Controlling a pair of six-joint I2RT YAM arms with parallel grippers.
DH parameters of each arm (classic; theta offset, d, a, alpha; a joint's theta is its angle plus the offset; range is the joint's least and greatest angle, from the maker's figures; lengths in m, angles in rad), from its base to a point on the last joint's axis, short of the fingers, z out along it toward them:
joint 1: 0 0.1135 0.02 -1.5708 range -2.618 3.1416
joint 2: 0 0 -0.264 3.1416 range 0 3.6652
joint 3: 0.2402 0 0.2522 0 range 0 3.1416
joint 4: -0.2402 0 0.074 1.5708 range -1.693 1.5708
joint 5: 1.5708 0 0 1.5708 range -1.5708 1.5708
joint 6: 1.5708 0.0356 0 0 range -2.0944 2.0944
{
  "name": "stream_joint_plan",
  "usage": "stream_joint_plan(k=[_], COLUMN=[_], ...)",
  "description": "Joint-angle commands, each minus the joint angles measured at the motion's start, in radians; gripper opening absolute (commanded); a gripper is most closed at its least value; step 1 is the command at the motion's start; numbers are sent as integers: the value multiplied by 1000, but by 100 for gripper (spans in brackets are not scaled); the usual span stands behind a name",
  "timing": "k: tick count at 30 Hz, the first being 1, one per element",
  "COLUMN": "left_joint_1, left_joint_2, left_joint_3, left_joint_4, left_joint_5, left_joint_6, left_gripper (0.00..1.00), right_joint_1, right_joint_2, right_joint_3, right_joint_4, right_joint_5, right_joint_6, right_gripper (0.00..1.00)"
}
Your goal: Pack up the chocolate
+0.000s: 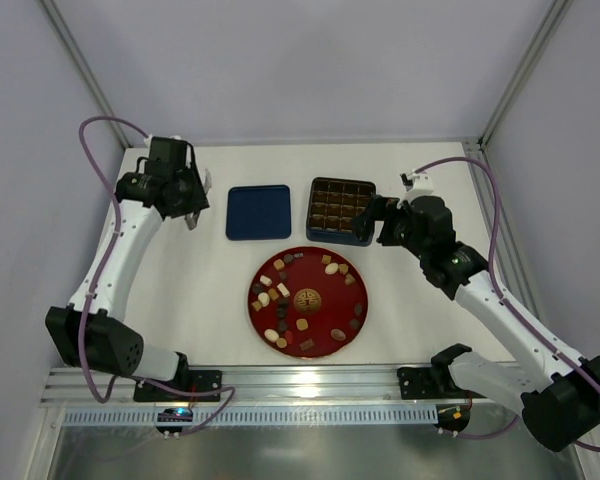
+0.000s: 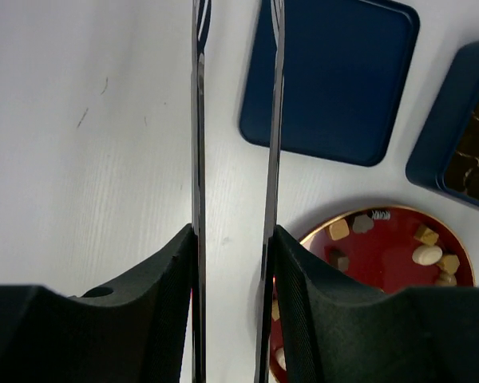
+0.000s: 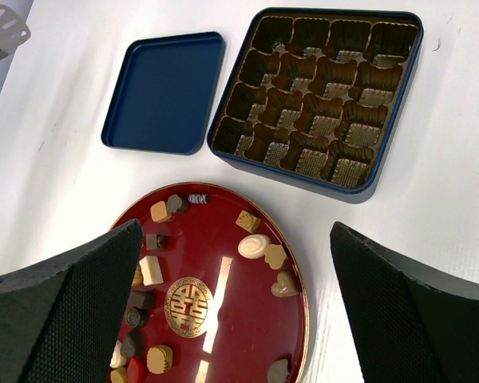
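1. The chocolate [image 3: 254, 246], small dark brown, tan and cream pieces, lay scattered on a round red plate [image 1: 325, 300] with a gold emblem at its centre.
2. In the top view most of the pieces sat on the left half of the plate, and a few lay along its right rim.
3. The plate rested on the white counter [image 1: 210, 290], on the side nearer the arm bases.
4. Beyond the plate stood a dark blue square tin [image 3: 359, 194], its grid compartments showing brown ribbed liners.
5. The tin's flat blue lid [image 3: 164, 88] lay just beside the tin on its left, inner side up and not touching it.
6. The left pincer [image 1: 190, 215] hung over the far left of the counter, left of the lid and apart from it. Its thin fingers [image 2: 198, 159] stood a narrow gap apart with only bare counter and the lid's edge showing between them.
7. The right pincer [image 1: 377, 222] sat at the tin's right edge in the top view, spread wide and gripping nothing.
8. Neither pincer touched the counter.
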Motion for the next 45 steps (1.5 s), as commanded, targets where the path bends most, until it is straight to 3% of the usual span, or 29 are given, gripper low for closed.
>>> stream_joint_plan(k=[1,14,27,45], left_joint_1=[-36,-265,-562,-621], left_joint_2=[-90,-318,-288,-191], left_joint_3=[-14,-135,-137,-204], left_joint_4=[-75,-193,-296,-214], left_joint_5=[49,181,163,111], left_joint_6=[10,-13,-6,-32], left_gripper=[42,36,34,36], right_joint_1=[1,1,1,1], right_joint_2=[-11,-19,-22,-40], right_joint_3=[63,89,82,46], right_joint_4=[-10,-39,-56,-51], right_joint_5=[3,24,39,32], right_joint_6=[-12,1,5,4], right_gripper=[100,100,100,100])
